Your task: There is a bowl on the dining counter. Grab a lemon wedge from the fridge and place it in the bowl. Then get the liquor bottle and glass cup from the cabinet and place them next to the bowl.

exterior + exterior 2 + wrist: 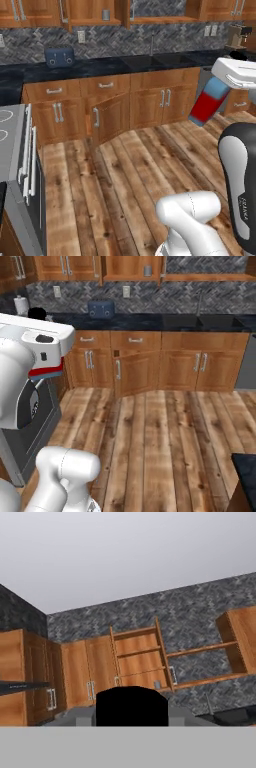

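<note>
red-and-blue liquor bottle (209,103) sits at 3 o'clock in the left base view, tilted, its top under the white hand, so the gripper looks clamped on it; fingers themselves are hidden. open upper cabinet (95,11) at 12 has the glass cup (106,15) on its shelf. right base view: a red sliver of the bottle (46,371) at 9 o'clock under the hand, cup (147,270) at 12, a corner of the dining counter (246,466) at 4. hand view: cabinet (139,657) open at centre, cup (157,685) small on its bottom shelf, a black shape, probably the bottle cap, at 6. judgement: bottle-carry step in hand; next, drive to the dining counter and set it by the bowl.
</note>
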Motion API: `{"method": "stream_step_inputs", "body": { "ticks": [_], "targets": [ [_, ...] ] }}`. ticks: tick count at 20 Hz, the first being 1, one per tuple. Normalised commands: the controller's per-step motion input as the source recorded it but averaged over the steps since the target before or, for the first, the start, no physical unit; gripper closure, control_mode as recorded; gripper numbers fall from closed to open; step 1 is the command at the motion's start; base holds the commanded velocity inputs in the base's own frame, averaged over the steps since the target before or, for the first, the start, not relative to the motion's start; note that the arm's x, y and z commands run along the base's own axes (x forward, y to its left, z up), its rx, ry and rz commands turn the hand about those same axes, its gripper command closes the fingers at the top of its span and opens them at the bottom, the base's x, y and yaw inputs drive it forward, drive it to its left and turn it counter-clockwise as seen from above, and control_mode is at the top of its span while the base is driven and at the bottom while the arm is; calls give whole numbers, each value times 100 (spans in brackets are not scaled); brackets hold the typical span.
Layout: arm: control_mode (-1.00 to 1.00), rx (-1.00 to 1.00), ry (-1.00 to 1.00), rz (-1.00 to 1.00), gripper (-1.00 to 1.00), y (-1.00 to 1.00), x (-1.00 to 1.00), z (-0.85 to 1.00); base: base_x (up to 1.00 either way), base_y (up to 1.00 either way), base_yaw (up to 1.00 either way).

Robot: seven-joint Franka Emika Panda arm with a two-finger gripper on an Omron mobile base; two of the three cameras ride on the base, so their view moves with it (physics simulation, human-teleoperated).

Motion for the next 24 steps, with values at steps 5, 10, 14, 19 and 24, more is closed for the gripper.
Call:
{"method": "stream_step_inputs", "body": {
  "ticks": [5, 10, 14, 19, 24],
  "targets": [
    [100, 0, 0, 0, 100, 0, 0, 0, -100, -38, 0],
    [100, 0, 0, 0, 100, 0, 0, 0, -100, -52, 0],
    [100, 0, 0, 0, 100, 0, 0, 0, -100, -53, 0],
    [100, 0, 0, 0, 100, 0, 0, 0, -100, -45, -1],
    [100, 0, 0, 0, 100, 0, 0, 0, -100, -17, -12]
  ]
}}
